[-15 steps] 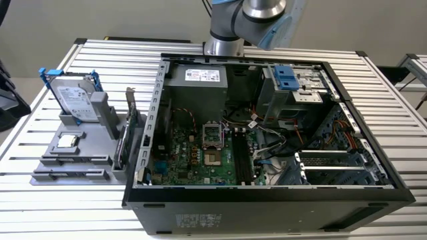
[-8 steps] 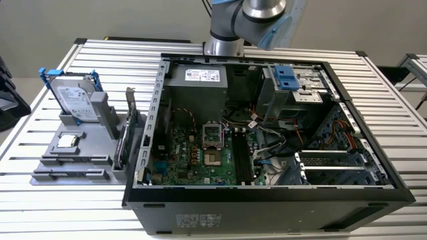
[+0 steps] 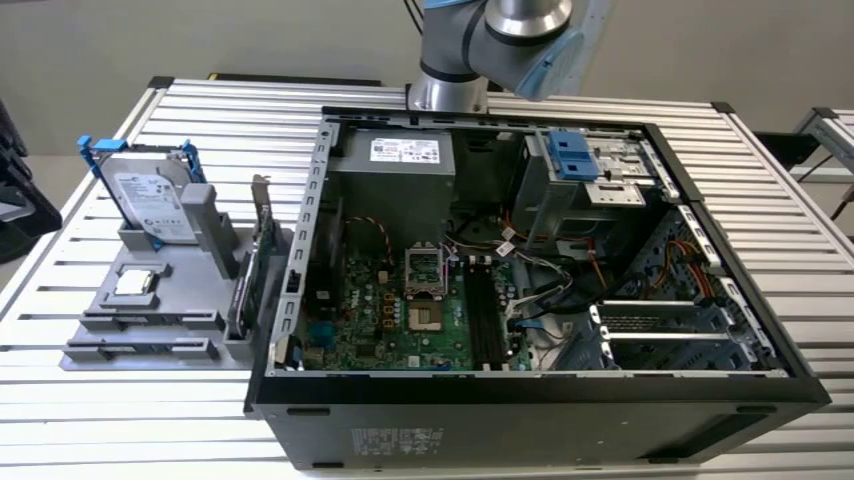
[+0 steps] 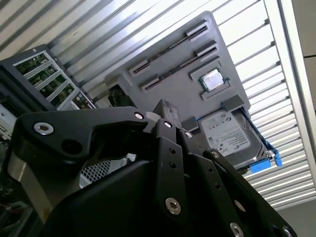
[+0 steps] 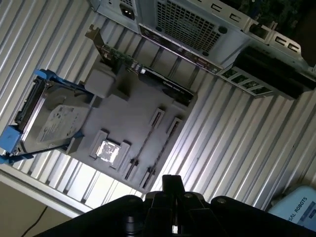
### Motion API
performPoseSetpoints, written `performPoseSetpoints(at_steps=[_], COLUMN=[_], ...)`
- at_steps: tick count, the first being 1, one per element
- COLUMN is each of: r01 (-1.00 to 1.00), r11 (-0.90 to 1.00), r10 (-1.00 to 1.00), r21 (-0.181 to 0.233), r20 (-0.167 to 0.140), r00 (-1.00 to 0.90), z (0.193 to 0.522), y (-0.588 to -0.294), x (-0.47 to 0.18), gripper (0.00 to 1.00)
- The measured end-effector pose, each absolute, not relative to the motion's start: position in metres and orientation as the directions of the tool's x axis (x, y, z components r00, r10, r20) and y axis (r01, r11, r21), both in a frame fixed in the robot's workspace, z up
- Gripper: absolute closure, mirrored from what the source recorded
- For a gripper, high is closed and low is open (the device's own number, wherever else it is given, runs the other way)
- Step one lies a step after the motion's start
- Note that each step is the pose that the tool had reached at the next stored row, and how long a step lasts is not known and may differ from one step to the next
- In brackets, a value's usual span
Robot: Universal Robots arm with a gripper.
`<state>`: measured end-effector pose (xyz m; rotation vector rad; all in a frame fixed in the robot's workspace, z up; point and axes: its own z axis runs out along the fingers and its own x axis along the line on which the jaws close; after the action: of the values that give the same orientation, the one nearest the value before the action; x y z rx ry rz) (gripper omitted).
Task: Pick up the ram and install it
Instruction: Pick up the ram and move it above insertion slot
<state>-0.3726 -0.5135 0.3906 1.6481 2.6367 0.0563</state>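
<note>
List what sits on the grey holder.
The grey holder carries a standing hard drive, a flat processor chip and a card on edge; the drive covers what lies beneath.

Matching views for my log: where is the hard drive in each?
Exterior view: hard drive upright on the holder, at the exterior view's left.
First wrist view: hard drive at the holder's edge, near the chip.
Second wrist view: hard drive at the holder's edge, near the chip.
Shared landmark: the chip.
</note>
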Motion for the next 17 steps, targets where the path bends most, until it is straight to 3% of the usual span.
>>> performPoseSetpoints(at_steps=[17], r01=[0.928], r11=[0.370], r10=[0.929], r21=[0.047], r20=[-0.008], r00=[-0.370], z=[0.3906], y=[-0.5135], x=[-0.3726], gripper=[1.00])
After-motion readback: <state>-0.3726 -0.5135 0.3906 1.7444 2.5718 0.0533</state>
